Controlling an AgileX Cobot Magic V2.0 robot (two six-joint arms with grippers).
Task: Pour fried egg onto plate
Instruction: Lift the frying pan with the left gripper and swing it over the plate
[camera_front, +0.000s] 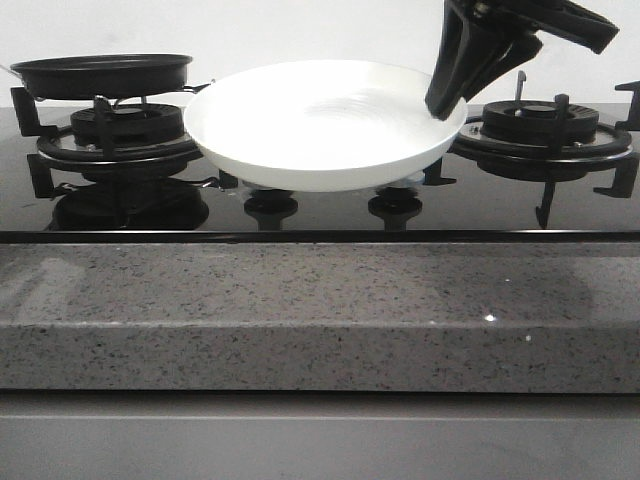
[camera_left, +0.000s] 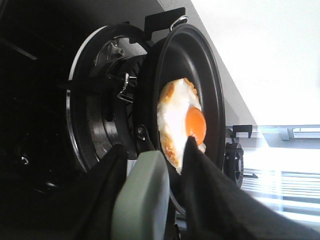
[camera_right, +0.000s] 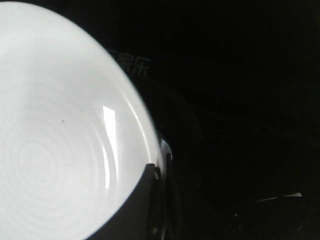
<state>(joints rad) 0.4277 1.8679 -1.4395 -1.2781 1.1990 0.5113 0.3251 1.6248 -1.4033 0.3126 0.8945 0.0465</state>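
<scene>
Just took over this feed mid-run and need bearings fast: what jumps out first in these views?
The big white plate dominates, lifted above the stove's middle with the right gripper clamped on its right rim. At far left the black frying pan sits over the left burner. The left wrist view shows the fried egg in it, orange yolk bright, with the left gripper closing on the handle.

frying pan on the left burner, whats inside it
A fried egg with an orange yolk lies in the frying pan. The left gripper's fingers cover its near edge; the front view shows only the pan's side.
</scene>
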